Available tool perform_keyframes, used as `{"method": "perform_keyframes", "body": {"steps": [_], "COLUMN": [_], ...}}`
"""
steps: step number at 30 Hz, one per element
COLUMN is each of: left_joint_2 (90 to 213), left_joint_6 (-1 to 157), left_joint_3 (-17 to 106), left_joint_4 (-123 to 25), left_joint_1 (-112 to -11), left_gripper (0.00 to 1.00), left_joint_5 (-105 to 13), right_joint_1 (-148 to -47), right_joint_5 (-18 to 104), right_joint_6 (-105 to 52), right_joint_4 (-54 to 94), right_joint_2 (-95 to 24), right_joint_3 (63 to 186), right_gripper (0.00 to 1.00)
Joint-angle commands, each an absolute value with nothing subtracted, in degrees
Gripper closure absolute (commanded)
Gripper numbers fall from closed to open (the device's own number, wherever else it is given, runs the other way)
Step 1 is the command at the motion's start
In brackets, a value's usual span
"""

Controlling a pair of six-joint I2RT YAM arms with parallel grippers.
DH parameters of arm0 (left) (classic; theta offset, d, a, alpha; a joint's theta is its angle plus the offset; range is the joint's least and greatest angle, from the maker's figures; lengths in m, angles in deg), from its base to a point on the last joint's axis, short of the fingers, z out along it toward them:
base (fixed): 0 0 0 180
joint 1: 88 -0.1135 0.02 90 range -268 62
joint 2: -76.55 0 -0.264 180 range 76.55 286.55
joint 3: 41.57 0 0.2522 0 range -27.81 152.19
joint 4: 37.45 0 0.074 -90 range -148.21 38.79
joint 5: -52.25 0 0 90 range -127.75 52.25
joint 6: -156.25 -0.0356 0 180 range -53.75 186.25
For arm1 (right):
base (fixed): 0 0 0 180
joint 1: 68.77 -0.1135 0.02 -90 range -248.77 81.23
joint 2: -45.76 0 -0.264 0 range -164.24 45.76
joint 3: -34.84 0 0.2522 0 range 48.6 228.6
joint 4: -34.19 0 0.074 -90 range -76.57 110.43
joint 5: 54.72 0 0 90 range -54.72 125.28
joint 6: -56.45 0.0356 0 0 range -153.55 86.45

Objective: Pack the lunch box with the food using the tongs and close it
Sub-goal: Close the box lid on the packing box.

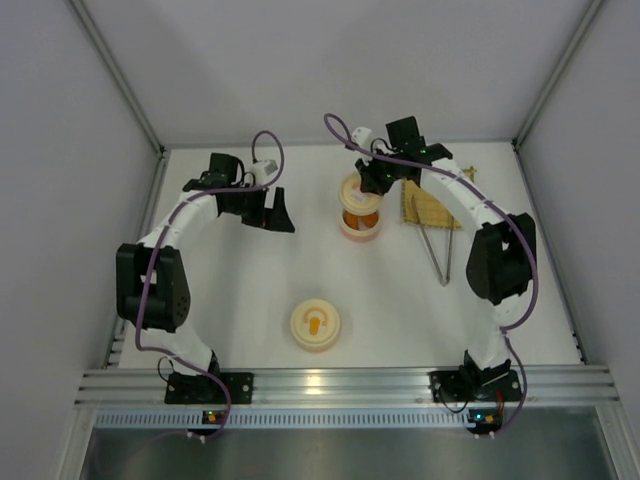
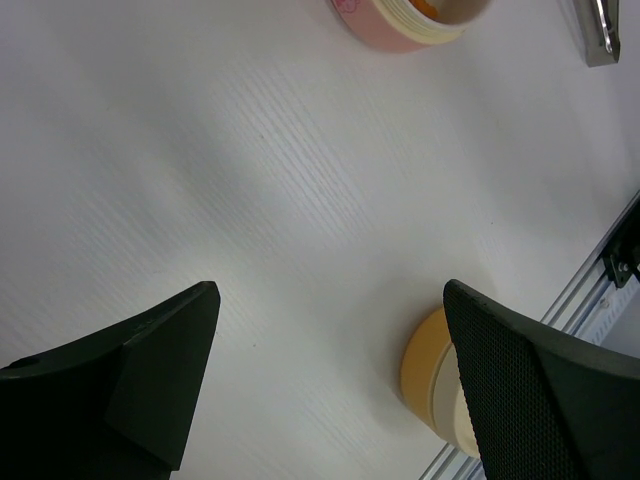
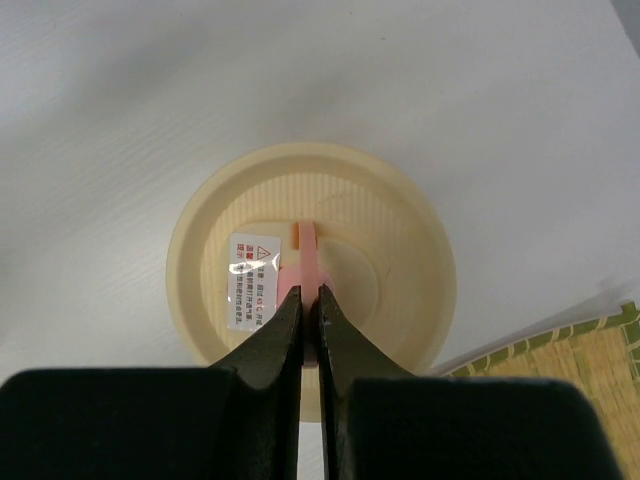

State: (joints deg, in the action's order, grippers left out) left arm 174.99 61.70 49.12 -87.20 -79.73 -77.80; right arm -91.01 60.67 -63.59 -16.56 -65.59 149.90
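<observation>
My right gripper [image 3: 310, 295] is shut on the pink handle [image 3: 311, 250] of the cream round top [image 3: 380, 240] of the lunch box. In the top view that top [image 1: 357, 189] hangs over a pink bowl [image 1: 361, 229] at the table's middle back. Orange food [image 2: 428, 8] shows inside the pink bowl [image 2: 385, 28], whose rim is uncovered. A second, pale yellow bowl [image 1: 315, 325] with an orange lump [image 1: 315, 323] stands near the front edge. The silver tongs [image 1: 440, 255] lie on the table to the right. My left gripper [image 2: 330, 300] hangs open over bare table, left of the pink bowl.
A yellow woven mat [image 1: 430, 205] lies at the back right, under my right arm; its corner [image 3: 570, 360] shows beside the top. The pale yellow bowl [image 2: 430, 375] sits close to the metal rail [image 2: 600, 290] at the table's front edge. White walls enclose three sides.
</observation>
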Motion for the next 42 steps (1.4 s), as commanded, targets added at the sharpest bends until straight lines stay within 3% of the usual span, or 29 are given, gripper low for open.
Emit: {"method": "perform_keyframes", "body": {"steps": [1, 42], "left_joint_2": [171.92, 172.79], "left_joint_6": [60.72, 58.26], "left_joint_3": [47.96, 47.87], "left_joint_4": [-84.96, -86.89], "left_joint_1": [-80.09, -81.94], "left_gripper": [0.02, 0.02], "left_joint_5": [-80.46, -80.73], "right_joint_1": [-91.0, -91.0], "right_joint_5": [63.76, 63.41], "right_joint_6": [-65.37, -65.02], "right_joint_4": [-16.84, -14.99], "right_joint_2": [-66.04, -73.16], "right_joint_3": [151.53, 147.92], "right_gripper": [1.0, 1.0]}}
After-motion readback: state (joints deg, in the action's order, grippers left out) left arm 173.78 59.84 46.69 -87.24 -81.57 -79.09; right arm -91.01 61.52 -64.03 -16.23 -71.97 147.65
